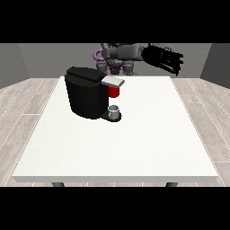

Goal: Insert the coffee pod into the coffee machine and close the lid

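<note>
The black coffee machine (86,92) stands on the white table (134,143), left of the middle and towards the back. Its grey lid (112,81) juts out to the right, over a red thing at the machine (114,92). A small grey thing (115,112) sits on the machine's base below that. The hand at the view's right (164,58) is raised in the air above the table's far right edge, well apart from the machine, with its fingers spread and holding nothing. No hand shows at the view's left.
The robot's torso (117,57) stands behind the table's far edge. The table's front edge (117,179) runs across the bottom, with wooden floor on both sides.
</note>
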`<action>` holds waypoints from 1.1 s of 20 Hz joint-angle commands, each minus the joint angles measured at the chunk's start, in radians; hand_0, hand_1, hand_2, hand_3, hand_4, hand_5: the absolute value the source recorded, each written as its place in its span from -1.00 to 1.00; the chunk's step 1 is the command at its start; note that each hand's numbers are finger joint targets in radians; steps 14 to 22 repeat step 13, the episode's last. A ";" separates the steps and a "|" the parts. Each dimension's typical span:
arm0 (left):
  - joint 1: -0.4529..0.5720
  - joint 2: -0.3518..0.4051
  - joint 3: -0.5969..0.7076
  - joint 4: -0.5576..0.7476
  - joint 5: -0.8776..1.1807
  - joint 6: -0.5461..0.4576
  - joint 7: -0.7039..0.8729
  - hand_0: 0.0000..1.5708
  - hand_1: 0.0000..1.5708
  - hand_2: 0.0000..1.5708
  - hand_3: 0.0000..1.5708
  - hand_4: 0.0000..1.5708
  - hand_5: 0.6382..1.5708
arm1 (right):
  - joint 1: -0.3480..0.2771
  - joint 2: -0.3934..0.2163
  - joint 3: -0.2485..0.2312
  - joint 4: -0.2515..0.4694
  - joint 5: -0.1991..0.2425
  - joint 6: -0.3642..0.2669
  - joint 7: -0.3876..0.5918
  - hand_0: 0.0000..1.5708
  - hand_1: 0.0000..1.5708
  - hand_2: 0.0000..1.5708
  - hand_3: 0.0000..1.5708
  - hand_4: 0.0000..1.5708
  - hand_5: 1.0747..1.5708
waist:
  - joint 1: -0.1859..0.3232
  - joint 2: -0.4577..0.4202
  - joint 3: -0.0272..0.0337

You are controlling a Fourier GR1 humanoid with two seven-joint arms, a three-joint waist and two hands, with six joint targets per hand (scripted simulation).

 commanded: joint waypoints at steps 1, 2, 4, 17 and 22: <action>0.023 0.010 -0.001 -0.031 0.018 -0.022 0.018 -1.00 -1.00 -1.00 -1.00 -0.62 1.00 | -0.027 0.012 -0.022 0.070 -0.014 -0.002 -0.069 -1.00 -1.00 -1.00 -1.00 -1.00 1.00 | 0.011 0.002 -0.0005; 0.018 0.021 0.026 -0.027 0.043 -0.028 0.026 -1.00 -1.00 -1.00 -1.00 -0.59 1.00 | 0.023 0.059 0.002 0.054 -0.007 -0.022 -0.114 -1.00 -1.00 -1.00 -1.00 -1.00 1.00 | -0.022 -0.013 -0.0004; 0.001 0.015 0.026 -0.032 0.046 -0.018 0.065 -1.00 -1.00 -1.00 -1.00 -0.56 1.00 | 0.020 0.080 0.025 0.077 -0.009 0.008 -0.127 -1.00 -1.00 -1.00 -1.00 -1.00 1.00 | -0.051 -0.043 -0.0002; 0.184 0.026 0.086 0.064 0.050 0.010 0.001 -1.00 -1.00 -1.00 -1.00 -0.66 1.00 | 0.246 0.281 0.187 -0.017 -0.057 0.021 -0.266 -1.00 -1.00 -1.00 -1.00 -0.67 1.00 | -0.225 -0.211 -0.0003; 0.184 0.026 0.086 0.064 0.050 0.010 0.001 -1.00 -1.00 -1.00 -1.00 -0.66 1.00 | 0.246 0.281 0.187 -0.017 -0.057 0.021 -0.266 -1.00 -1.00 -1.00 -1.00 -0.67 1.00 | -0.225 -0.211 -0.0003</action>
